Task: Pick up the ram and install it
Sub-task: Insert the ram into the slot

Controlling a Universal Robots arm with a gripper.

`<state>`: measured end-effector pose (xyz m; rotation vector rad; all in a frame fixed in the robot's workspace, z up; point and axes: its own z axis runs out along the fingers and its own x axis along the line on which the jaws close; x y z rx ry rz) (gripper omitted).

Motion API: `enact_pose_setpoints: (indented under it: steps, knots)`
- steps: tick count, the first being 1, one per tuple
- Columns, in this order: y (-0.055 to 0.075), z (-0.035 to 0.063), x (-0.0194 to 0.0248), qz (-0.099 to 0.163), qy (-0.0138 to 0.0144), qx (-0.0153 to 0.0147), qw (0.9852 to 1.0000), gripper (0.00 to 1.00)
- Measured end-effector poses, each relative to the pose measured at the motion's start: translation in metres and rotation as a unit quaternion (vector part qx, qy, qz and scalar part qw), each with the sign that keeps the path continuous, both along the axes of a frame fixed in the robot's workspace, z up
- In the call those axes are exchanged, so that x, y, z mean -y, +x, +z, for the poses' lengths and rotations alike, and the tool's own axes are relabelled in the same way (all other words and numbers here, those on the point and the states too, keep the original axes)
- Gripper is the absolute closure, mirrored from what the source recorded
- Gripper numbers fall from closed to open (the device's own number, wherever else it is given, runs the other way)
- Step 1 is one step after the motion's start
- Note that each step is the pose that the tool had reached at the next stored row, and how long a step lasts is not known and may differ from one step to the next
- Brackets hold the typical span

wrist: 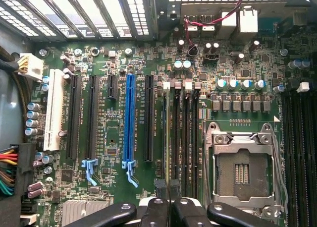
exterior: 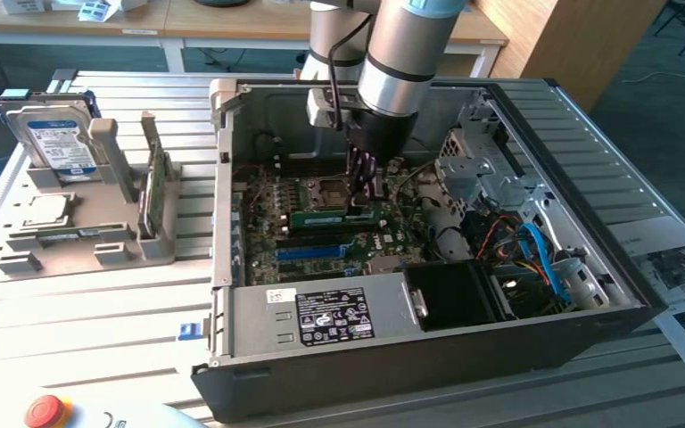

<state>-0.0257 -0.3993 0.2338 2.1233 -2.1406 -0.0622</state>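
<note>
Ram [exterior: 318, 217] lies green and edge-up along the memory slots [wrist: 181, 133], one end right under my tool [exterior: 364, 198]. I reach straight down into the open computer case [exterior: 438, 374], I judge so as to meet the slot squarely. My tool's jaws stand narrow, almost together; whether they pinch it or merely bear on it I cannot tell. Well away from my tool, a grey stand [exterior: 81, 245] with a hard drive [exterior: 60, 143] sits on the slatted metal surface [exterior: 81, 321]; desks [exterior: 235, 22] lie beyond.

Green ram [exterior: 318, 217], green motherboard [wrist: 113, 138] with one blue slot [wrist: 130, 118], one white slot [wrist: 53, 113], black case [exterior: 438, 374], blue-labelled drive [exterior: 63, 143].
</note>
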Motion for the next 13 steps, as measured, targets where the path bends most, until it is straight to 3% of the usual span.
enact_pose_setpoints:
  steps: [13]
  knots:
    - [-0.0021, -0.0009, 0.0, 0.0, 0.0, 0.0038, 1.0, 0.89]
